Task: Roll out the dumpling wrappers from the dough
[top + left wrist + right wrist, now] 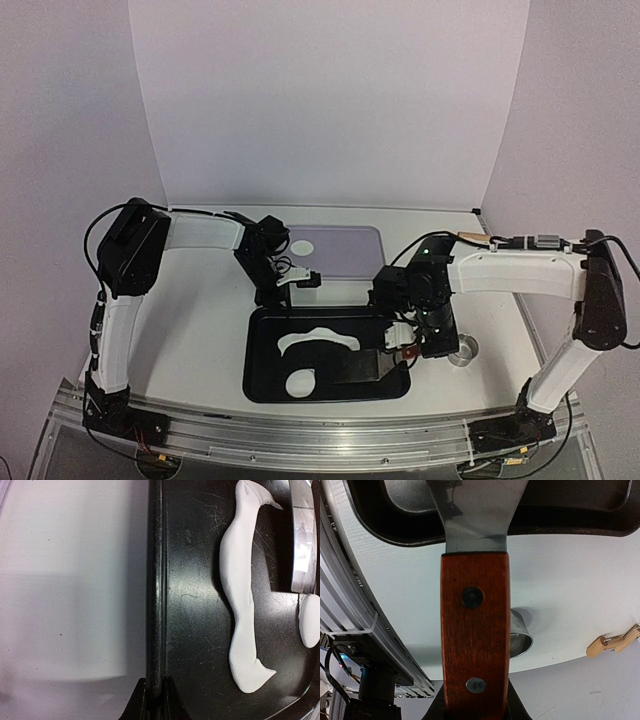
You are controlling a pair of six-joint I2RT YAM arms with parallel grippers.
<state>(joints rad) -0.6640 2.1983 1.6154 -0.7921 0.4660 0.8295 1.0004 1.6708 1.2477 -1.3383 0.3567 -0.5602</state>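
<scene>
The dough [320,340] is a thin white crescent-shaped leftover in the black tray [262,385]; it also shows in the left wrist view [240,605]. One round white wrapper [300,382] lies in front of it, seen at the right edge of the left wrist view [309,620]. My left gripper [272,297] is shut on the tray's back rim [155,630]. My right gripper [415,345] is shut on the wooden handle [475,630] of a metal scraper. Its blade [368,368] reaches into the tray's right part.
A small metal ring [462,350] stands on the table right of the tray, behind the handle in the right wrist view [520,640]. A lilac board [335,250] lies behind the tray. A wooden piece [472,237] lies at the back right.
</scene>
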